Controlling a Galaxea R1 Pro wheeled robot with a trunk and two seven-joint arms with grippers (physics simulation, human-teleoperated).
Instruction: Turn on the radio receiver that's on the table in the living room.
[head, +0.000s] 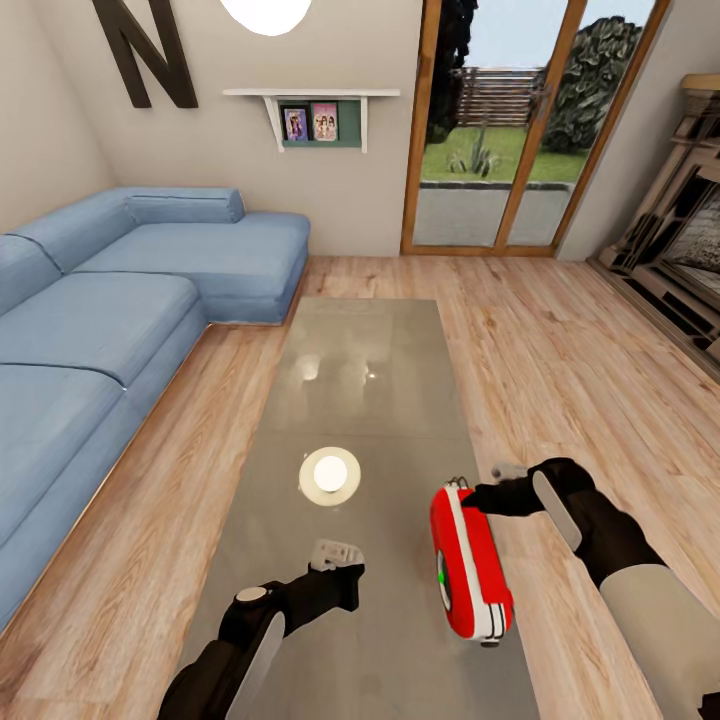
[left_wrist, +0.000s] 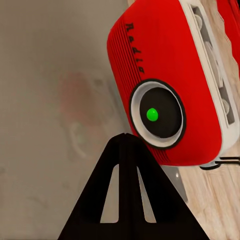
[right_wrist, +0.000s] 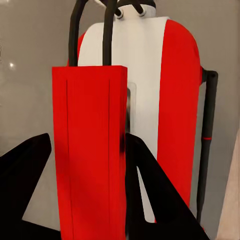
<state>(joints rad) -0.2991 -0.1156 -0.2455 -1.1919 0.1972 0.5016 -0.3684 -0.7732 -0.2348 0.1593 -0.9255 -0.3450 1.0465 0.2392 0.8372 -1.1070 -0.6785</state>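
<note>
small red retro radio receiver (head: 470, 565) with white trim, held up over right edge of long glossy grey-brown table (head: 360, 400). right gripper (head: 487, 497) jaws around its red handle; left gripper (head: 338, 553) nearby, jaws pressed together.

Radio (head: 470, 570): red body, white trim stripe, black dial with a green dot at centre, dark "Radio" lettering. Table (head: 370, 400): glossy grey-brown top. Sofa (head: 110, 330): blue. Floor (head: 560, 340): light wood planks. Both grippers, left (head: 338, 556) and right (head: 500, 480): black.
</note>
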